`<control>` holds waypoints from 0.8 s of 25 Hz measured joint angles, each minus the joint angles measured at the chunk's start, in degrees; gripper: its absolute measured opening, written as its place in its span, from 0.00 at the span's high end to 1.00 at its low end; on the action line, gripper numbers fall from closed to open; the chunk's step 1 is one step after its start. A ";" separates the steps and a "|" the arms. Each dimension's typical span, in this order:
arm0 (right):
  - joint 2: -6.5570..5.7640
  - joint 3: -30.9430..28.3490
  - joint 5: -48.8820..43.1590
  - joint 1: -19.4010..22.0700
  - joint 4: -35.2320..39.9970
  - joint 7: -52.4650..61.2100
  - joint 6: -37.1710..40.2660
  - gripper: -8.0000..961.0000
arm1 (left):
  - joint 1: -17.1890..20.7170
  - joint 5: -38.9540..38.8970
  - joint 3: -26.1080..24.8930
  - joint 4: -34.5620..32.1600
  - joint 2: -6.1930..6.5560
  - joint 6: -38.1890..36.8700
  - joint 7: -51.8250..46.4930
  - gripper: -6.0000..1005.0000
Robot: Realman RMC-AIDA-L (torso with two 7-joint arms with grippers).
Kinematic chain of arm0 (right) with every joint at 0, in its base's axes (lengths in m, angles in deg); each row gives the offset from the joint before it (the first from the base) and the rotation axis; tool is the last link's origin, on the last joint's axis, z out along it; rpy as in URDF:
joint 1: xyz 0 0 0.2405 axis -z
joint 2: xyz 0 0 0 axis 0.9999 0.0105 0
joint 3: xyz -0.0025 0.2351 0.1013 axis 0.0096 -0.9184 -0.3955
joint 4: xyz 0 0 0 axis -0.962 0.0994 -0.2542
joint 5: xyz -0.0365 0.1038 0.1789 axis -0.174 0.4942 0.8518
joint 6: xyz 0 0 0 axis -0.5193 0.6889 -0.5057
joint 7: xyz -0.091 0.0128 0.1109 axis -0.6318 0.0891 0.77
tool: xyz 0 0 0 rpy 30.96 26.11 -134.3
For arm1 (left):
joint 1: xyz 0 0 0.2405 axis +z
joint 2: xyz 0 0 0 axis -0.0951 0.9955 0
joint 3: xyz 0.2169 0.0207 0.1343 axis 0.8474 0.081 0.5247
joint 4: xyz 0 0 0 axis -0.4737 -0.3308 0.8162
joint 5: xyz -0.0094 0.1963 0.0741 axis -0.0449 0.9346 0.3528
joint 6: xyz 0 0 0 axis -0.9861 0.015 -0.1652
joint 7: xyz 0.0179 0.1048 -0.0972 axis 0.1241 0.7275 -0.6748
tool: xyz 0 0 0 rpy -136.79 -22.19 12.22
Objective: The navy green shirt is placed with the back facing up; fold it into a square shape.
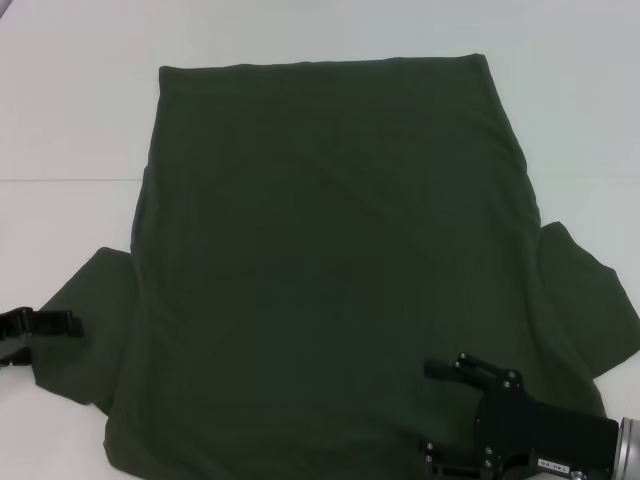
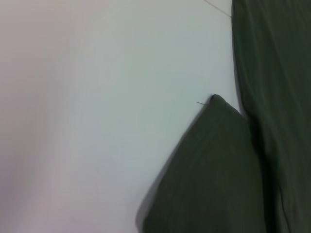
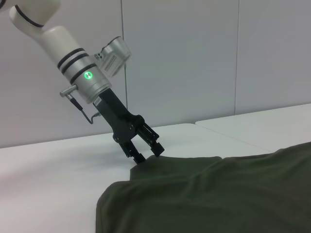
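No readable text or number is being shown. Only a small white label (image 1: 552,465) is being seen on the right gripper's black body, its print too small to be read.

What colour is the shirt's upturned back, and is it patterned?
The shirt is plain dark olive green, no pattern; head view shows it best.

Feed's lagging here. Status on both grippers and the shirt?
Left gripper open, at left sleeve edge. Right gripper open over near right shoulder area. Navy green shirt flat, unfolded, on white table. Nothing in the way.
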 joint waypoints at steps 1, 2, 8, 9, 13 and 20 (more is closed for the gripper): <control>0.00 0.00 0.00 0.00 0.00 0.00 0.00 0.05 | -0.03 -0.01 -0.01 0.02 -0.01 0.00 0.00 0.15; 0.00 0.00 0.00 0.00 0.00 0.00 0.00 0.05 | -0.03 -0.01 -0.10 0.02 -0.02 0.04 0.00 0.15; 0.00 0.00 0.00 0.00 -0.01 0.00 0.00 0.05 | -0.05 0.14 -0.60 -0.27 0.21 -0.18 -0.01 0.15; 0.00 0.00 0.00 0.00 -0.01 0.00 0.00 0.05 | -0.05 0.16 -0.63 -0.33 0.23 -0.21 -0.01 0.15; 0.00 0.00 0.00 0.00 -0.01 0.00 0.00 0.05 | -0.05 0.41 -0.62 -0.43 0.36 -0.19 -0.19 0.15; 0.00 0.00 0.00 0.00 -0.01 0.00 0.00 0.05 | -0.10 1.41 -0.25 -0.61 0.36 0.07 -0.93 0.16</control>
